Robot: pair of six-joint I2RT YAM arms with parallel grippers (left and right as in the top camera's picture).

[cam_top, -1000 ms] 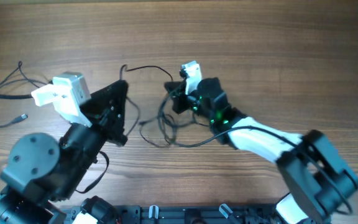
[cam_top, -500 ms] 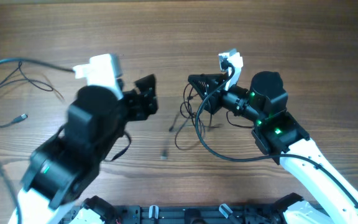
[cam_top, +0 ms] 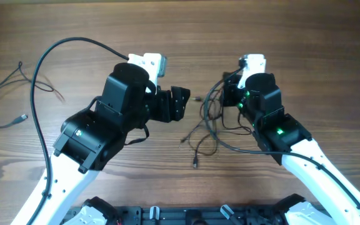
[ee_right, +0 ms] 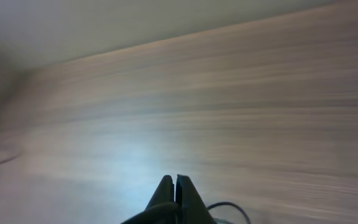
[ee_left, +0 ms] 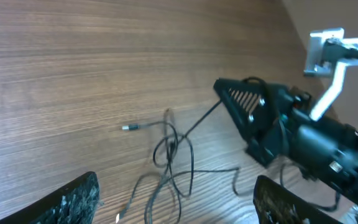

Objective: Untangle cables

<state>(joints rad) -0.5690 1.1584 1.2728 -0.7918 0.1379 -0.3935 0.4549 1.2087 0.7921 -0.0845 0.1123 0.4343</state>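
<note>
A tangle of thin black cables (cam_top: 204,128) lies on the wooden table between my two grippers, with a plug end (cam_top: 195,165) trailing toward the front. My left gripper (cam_top: 185,103) hovers just left of it, open and holding nothing. In the left wrist view the tangle (ee_left: 173,149) sits ahead of its spread fingers (ee_left: 73,200). My right gripper (cam_top: 225,94) is shut on one cable strand (ee_left: 199,119) that runs taut from its tip down to the tangle. In the right wrist view the shut fingers (ee_right: 176,186) point at bare table. Another loose cable (cam_top: 2,94) lies far left.
The left camera's thick black cord (cam_top: 61,45) arches high over the left part of the table. The right arm's white camera bracket (ee_left: 325,50) shows in the left wrist view. A black base rail (cam_top: 186,215) runs along the front edge.
My left gripper has opened, let go of the cables and swung right. The right arm has drawn back to the right, dragging the tangle with it.
</note>
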